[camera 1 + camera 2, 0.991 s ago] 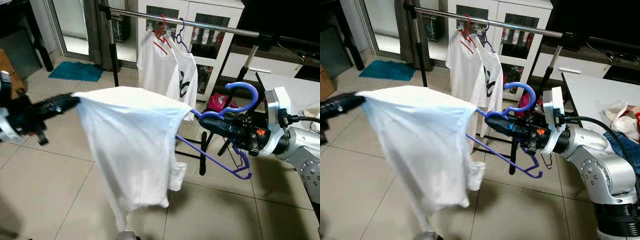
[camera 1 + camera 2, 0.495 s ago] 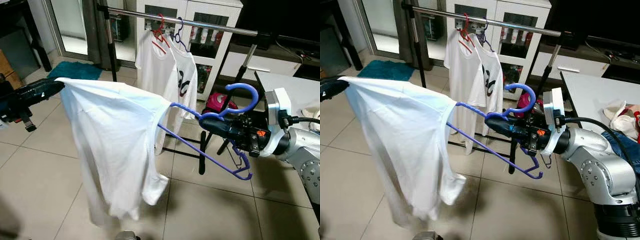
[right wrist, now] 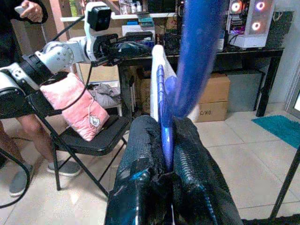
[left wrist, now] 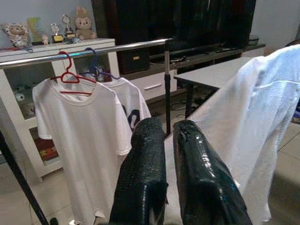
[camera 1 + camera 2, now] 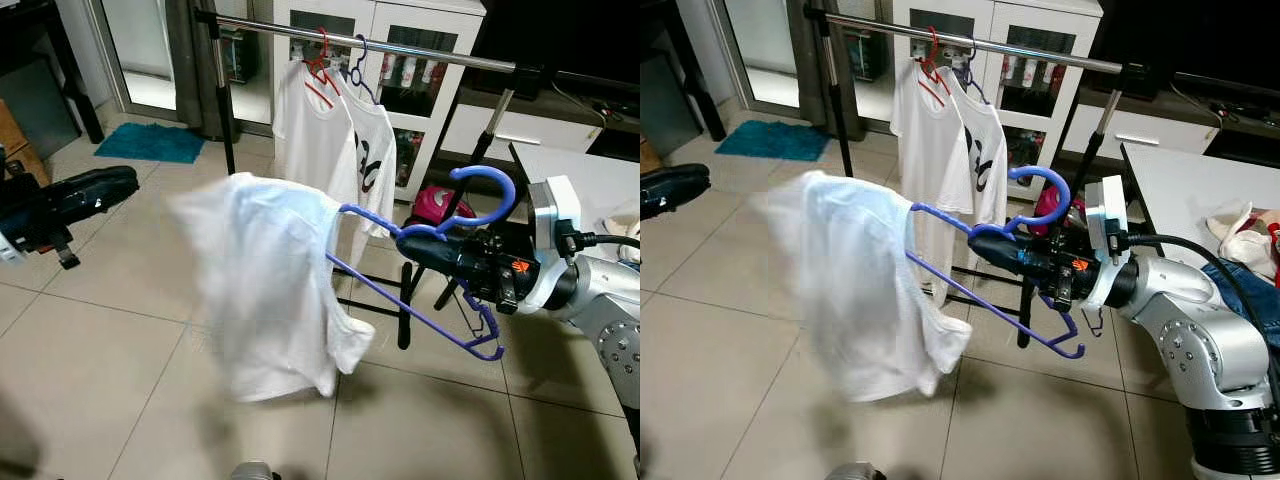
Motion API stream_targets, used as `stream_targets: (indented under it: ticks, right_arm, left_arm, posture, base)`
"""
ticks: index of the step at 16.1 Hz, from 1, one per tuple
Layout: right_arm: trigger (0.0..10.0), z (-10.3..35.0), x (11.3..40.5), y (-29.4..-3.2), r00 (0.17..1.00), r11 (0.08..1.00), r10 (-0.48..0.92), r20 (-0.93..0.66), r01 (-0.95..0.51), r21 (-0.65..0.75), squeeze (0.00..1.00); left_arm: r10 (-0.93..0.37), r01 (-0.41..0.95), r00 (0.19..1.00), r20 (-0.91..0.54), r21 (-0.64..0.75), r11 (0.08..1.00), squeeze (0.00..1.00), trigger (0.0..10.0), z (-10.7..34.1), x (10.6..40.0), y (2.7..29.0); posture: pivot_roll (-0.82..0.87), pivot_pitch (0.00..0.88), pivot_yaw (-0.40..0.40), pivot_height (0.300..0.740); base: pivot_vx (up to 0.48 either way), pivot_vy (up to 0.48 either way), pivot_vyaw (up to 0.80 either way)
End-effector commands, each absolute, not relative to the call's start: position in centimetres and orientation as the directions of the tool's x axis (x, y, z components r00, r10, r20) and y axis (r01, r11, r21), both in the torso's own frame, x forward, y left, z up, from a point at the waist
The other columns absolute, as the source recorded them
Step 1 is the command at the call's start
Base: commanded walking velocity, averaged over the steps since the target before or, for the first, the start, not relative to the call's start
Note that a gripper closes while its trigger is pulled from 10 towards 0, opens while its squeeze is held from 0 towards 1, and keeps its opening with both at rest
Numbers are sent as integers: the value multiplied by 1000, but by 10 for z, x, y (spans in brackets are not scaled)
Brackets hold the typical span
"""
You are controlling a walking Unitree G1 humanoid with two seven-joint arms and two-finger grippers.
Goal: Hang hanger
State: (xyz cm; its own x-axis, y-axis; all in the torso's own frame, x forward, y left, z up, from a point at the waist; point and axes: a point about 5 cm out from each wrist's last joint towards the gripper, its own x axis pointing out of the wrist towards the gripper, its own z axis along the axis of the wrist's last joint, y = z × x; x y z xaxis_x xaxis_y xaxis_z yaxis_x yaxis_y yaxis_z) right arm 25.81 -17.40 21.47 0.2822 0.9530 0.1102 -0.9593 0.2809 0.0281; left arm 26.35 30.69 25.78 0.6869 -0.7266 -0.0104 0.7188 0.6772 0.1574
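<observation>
My right gripper [image 5: 408, 239] is shut on the neck of a blue hanger [image 5: 425, 318], just below its hook [image 5: 487, 190]; the right wrist view shows the blue stem pinched between the fingers [image 3: 140, 150]. A white shirt [image 5: 272, 295] hangs bunched and swinging on the hanger's left end. My left gripper [image 5: 122, 185] floats off to the left, apart from the shirt, holding nothing, with a narrow gap between its fingers [image 4: 147, 154]. Behind stands the metal clothes rail [image 5: 420, 50], with two white shirts [image 5: 318, 130] on a red hanger [image 5: 322, 68] and a blue one.
The rack's black post and legs [image 5: 405, 320] stand right behind the hanger. A white table [image 5: 590, 165] is at the right, a teal mat [image 5: 150, 142] at the far left on the tiled floor. A person [image 3: 21, 28] and a folding chair [image 3: 89, 140] are behind me.
The shirt came out of my left gripper and fell back toward the hanger, now hanging bunched on its left end. The left gripper stays at the left; the right gripper and hanger held still.
</observation>
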Motion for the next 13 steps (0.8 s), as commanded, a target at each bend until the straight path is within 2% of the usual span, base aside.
stream_targets:
  ticks: [1, 4, 5, 6, 7, 9, 11, 12, 13]
  right_arm:
    - [10000, 225, 260, -173, 274, 279, 954, 124, -960, -18, 0]
    - [10000, 225, 265, -170, 298, 301, 952, 62, -953, -36, 0]
    - [10000, 224, 268, -169, 310, 311, 950, 25, -949, -46, 0]
    - [10000, 223, 271, -165, 317, 315, 948, -14, -947, -63, 0]
    - [10000, 223, 273, -162, 316, 312, 948, -38, -947, -80, 0]
    - [10000, 226, 269, -154, 283, 274, 957, -67, -954, -122, 0]
    - [10000, 230, 266, -149, 264, 252, 962, -75, -957, -146, 0]
    - [10000, 232, 265, -148, 258, 244, 963, -75, -958, -152, 0]
    - [10000, 234, 262, -146, 242, 227, 967, -76, -960, -162, 0]
  left_arm:
    - [-734, 725, 678, -25, 189, 663, 1000, 10000, 266, 264, 308]
    - [-809, 795, 587, -30, 209, 570, 1000, 10000, 286, 276, 293]
    - [-850, 836, 525, -40, 209, 507, 1000, 10000, 292, 283, 279]
    - [-913, 902, 404, -64, 196, 386, 1000, 10000, 298, 293, 254]
    - [-942, 933, 325, -82, 189, 306, 1000, 10000, 302, 300, 238]
    - [-975, 975, 179, -134, 159, 157, 1000, 10000, 297, 315, 209]
    - [-977, 994, 72, -202, 97, 53, 1000, 10000, 287, 322, 195]
    - [-973, 997, 43, -229, 80, 25, 733, 10000, 283, 323, 192]
    - [-962, 998, 7, -272, 59, -10, 173, 10000, 277, 326, 189]
  posture:
    - [149, 0, -24, 740]
    - [156, 0, -40, 740]
    - [159, 0, -46, 740]
    - [159, 0, -49, 740]
    - [158, 0, -48, 740]
    - [151, 0, -33, 740]
    - [134, 0, -6, 740]
    - [127, 0, 7, 740]
    - [116, 0, 29, 740]
  base:
    - [0, 0, 0]
    - [0, 0, 0]
    - [0, 0, 0]
    - [0, 0, 0]
    - [0, 0, 0]
    - [0, 0, 0]
    - [0, 0, 0]
    - [0, 0, 0]
    - [0, 0, 0]
